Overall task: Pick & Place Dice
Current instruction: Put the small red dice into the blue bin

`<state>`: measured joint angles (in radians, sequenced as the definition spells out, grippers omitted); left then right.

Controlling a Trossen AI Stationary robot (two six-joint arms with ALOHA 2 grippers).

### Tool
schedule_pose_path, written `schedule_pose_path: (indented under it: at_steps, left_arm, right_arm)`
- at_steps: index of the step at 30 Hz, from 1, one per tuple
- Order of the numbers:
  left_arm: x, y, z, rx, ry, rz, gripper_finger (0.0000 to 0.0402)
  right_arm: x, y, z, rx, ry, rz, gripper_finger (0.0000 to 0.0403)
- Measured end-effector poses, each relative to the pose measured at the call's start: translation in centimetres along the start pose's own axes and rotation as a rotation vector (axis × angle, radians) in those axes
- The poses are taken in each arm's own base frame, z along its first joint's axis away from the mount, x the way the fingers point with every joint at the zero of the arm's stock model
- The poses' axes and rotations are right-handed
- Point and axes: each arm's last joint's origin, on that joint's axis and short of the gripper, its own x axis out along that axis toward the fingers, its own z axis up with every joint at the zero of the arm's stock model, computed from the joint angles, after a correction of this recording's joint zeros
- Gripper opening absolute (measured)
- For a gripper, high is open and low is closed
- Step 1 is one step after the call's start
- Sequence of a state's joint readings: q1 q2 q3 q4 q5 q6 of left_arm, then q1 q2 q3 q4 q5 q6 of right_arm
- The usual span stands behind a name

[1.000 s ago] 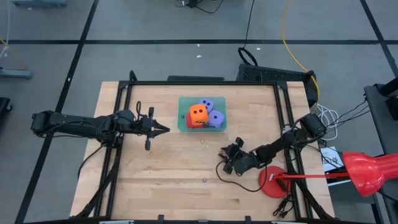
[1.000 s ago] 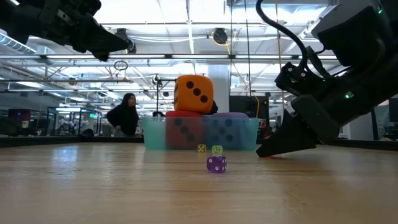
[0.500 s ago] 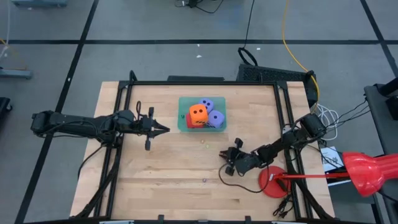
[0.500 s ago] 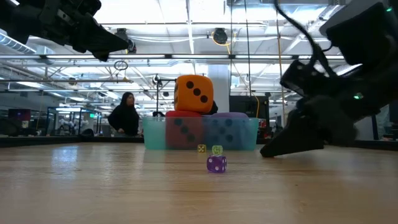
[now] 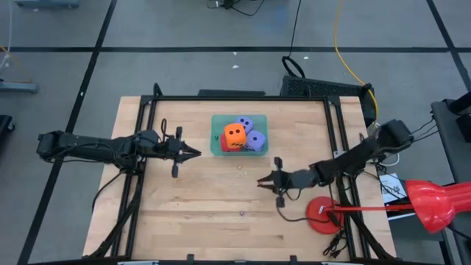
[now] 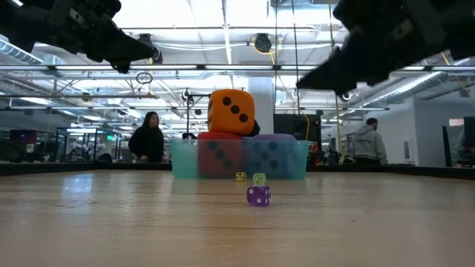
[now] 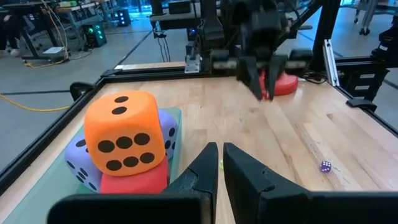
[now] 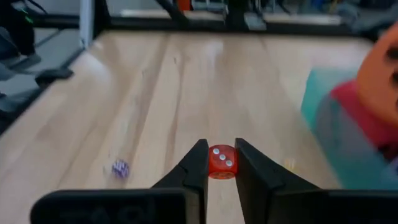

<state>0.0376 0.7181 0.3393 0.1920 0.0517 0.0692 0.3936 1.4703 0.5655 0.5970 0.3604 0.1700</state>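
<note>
Wooden tabletop (image 5: pixel 199 199) before us: our teal tray (image 5: pixel 216 146) holds the orange die (image 5: pixel 235 135) atop the red die (image 7: pixel 130 183), purple-blue dice (image 5: pixel 255 140) alongside. Our right gripper (image 8: pixel 221 163) clamps a small red die (image 8: pixel 221 159) above the table; left gripper (image 7: pixel 221 163) hangs closed, empty.

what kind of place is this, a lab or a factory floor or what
Probably a big open robotics lab or workshop: a framed wooden table on a grey floor, ceiling strip lights over rows of workstations, and people standing in the background.
</note>
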Motion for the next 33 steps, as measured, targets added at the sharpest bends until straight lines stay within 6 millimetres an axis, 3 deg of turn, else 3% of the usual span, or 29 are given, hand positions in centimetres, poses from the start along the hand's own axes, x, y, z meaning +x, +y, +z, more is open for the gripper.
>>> schedule_pose_path:
  at_steps: [7,11,17,26,33]
  left_arm:
    - [0.0,0.0,0.1,-0.019,-0.007,0.001,0.0037]
    - [0.0,0.0,0.3,-0.021,-0.031,0.002,0.0037]
    - [0.0,0.0,0.5,-0.019,-0.053,0.003,0.0037]
    - [0.0,0.0,0.5,-0.019,-0.053,0.004,0.0037]
    - [0.0,0.1,0.7,-0.018,-0.074,0.005,0.0037]
  right_arm:
    - [-2.4,-2.0,3.3,-0.074,-0.128,0.031,0.0054]
    - [-3.8,-4.1,3.6,-0.088,-0.167,-0.040,0.0067]
    - [-5.0,-7.6,2.7,-0.078,-0.177,-0.180,0.0043]
    - [-3.7,-12.6,2.4,0.041,-0.136,-0.392,0.0064]
    - [-0.8,-15.6,1.9,0.139,-0.048,-0.487,0.0044]
